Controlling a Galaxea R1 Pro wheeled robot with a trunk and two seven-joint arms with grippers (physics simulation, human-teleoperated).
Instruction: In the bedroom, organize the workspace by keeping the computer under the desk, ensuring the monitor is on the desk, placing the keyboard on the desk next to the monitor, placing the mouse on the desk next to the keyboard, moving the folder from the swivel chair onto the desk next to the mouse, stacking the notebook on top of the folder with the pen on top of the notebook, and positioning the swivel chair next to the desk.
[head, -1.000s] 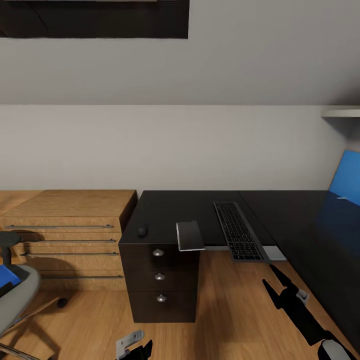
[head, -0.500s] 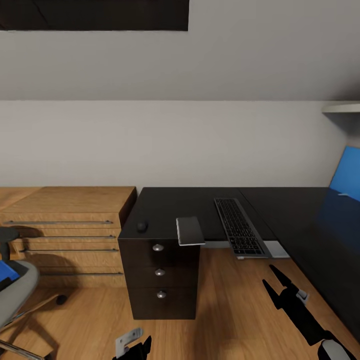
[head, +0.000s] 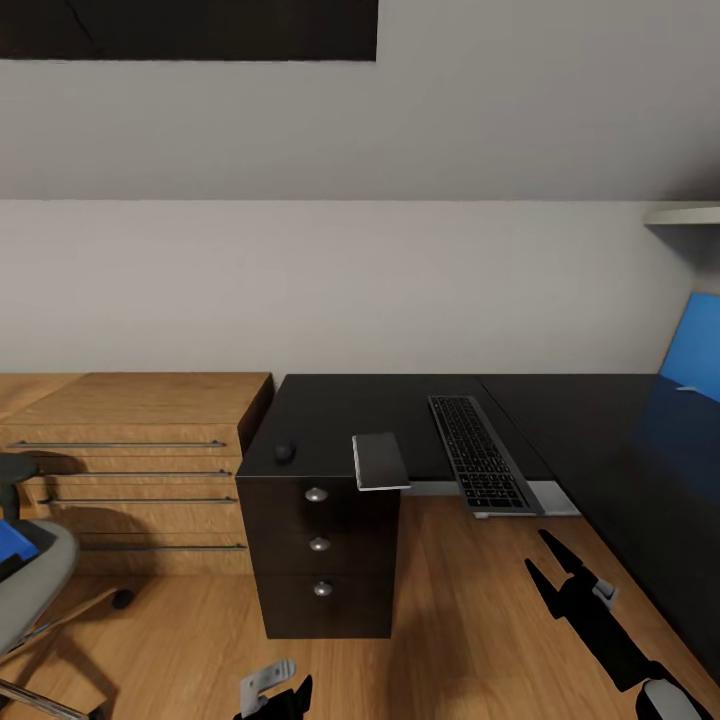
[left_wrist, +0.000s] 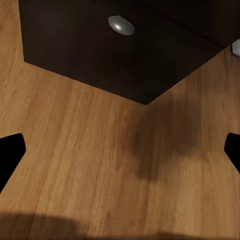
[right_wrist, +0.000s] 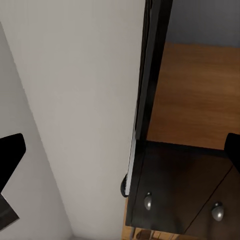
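The black desk (head: 600, 430) runs from the middle to the right in the head view. On it lie the keyboard (head: 480, 455) and the grey notebook (head: 380, 461), both overhanging the front edge. The small dark mouse (head: 285, 452) lies to their left. The swivel chair (head: 30, 585) stands at the lower left with the blue folder (head: 12, 545) on its seat. My left gripper (head: 275, 690) (left_wrist: 120, 150) hangs open over the floor in front of the drawer unit. My right gripper (head: 540, 565) (right_wrist: 120, 150) is open and empty, below the keyboard's end.
A black three-drawer unit (head: 320, 560) (left_wrist: 100, 45) stands under the desk's left end. Low oak drawers (head: 130, 470) line the wall to the left. A blue panel (head: 695, 350) leans at the far right under a white shelf (head: 685, 215). Wood floor (head: 470, 620) lies between me and the desk.
The whole view has shifted slightly since a second ago, so the camera has moved. My left gripper has edged a little to the right. The things on the desk lie as before.
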